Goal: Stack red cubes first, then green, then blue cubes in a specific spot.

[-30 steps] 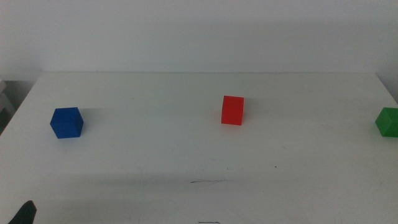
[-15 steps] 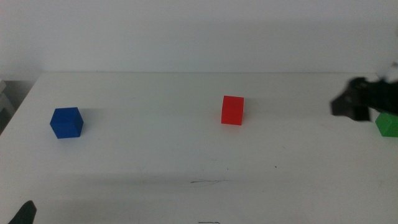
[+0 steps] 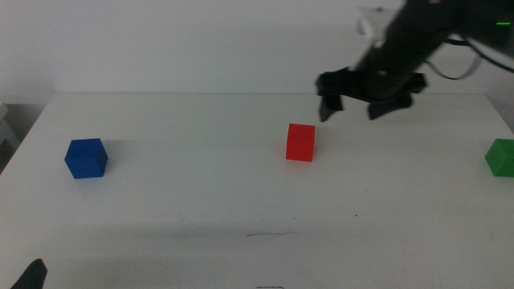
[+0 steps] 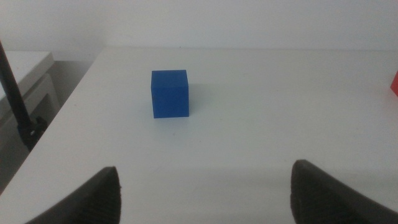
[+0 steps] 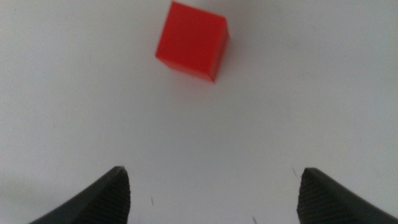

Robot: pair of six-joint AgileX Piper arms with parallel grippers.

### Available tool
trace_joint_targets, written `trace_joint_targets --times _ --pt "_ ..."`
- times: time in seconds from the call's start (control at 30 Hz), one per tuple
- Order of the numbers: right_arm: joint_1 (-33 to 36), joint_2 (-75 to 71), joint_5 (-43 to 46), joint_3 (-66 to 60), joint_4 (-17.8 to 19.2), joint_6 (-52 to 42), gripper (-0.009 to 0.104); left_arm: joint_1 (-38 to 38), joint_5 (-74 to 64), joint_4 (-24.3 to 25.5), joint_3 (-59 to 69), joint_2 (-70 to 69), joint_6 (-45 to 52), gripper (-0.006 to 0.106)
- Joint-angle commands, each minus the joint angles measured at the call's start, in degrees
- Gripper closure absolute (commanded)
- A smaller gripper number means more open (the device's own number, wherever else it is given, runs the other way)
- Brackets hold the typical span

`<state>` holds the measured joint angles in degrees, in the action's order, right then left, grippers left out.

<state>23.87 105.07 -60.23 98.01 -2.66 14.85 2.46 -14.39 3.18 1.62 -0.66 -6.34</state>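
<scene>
Red cube [image 3: 300, 142] sits at centre frame in the middle view, just below and left of the right gripper [image 3: 350, 106], which hovers with jaws spread and pointing down. Right arm is nearer; left gripper [image 4: 205, 190] waits at lower left, jaws spread, facing the blue cube [image 4: 170, 93].

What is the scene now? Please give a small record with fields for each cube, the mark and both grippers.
red cube: table centre, untouched
green cube: right edge of table
blue cube: left side of table
mark: thin dark line in front of red cube, nothing on it
right gripper: open, in the air just behind and right of red cube
left gripper: open, waiting near front left corner, facing blue cube
stack: not begun
</scene>
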Motion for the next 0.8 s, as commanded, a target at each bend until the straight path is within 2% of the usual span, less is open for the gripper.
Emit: trace_joint_targets --times 0.0,0.37,0.57,0.77 --pt "0.5 2.5 -0.5 7.9 0.9 0.6 0.002 0.4 4.6 -0.1 -0.1 -1.5 -0.7 0.007" --pt "1.1 20.4 -5.3 28.3 3.0 3.3 0.004 0.4 4.6 -0.1 -0.1 -1.5 -0.8 0.007" --pt "2.2 24.3 -4.8 32.0 7.5 7.5 0.004 0.4 4.6 -0.1 -0.1 -1.5 -0.8 0.007" --pt "3.0 26.4 -2.1 32.0 7.7 8.5 0.004 0.4 4.6 -0.1 -0.1 -1.5 -0.8 0.007"
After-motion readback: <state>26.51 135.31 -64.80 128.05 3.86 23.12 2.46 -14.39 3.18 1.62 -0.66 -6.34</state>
